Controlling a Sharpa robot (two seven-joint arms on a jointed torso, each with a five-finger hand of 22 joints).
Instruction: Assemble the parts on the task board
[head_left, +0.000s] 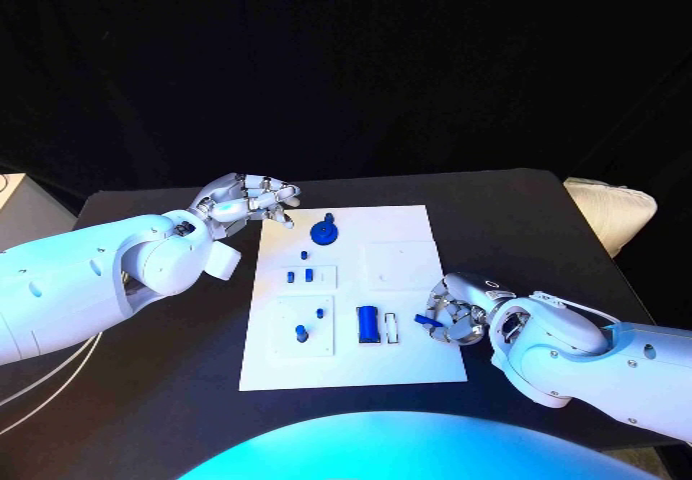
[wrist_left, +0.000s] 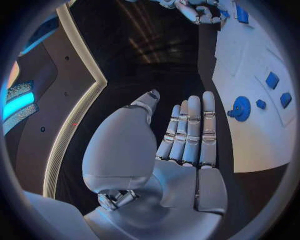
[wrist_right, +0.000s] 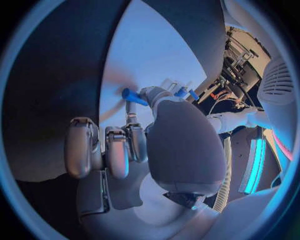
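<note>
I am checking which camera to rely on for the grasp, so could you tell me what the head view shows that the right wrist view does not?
Head view alone: the left hand at the far left corner of the task board, holding nothing, and the round blue part lying near that corner. Right wrist view alone: from behind the hand, how the fingers pinch the small blue part. Both: the right hand holding that part over the white board's right edge.
</note>
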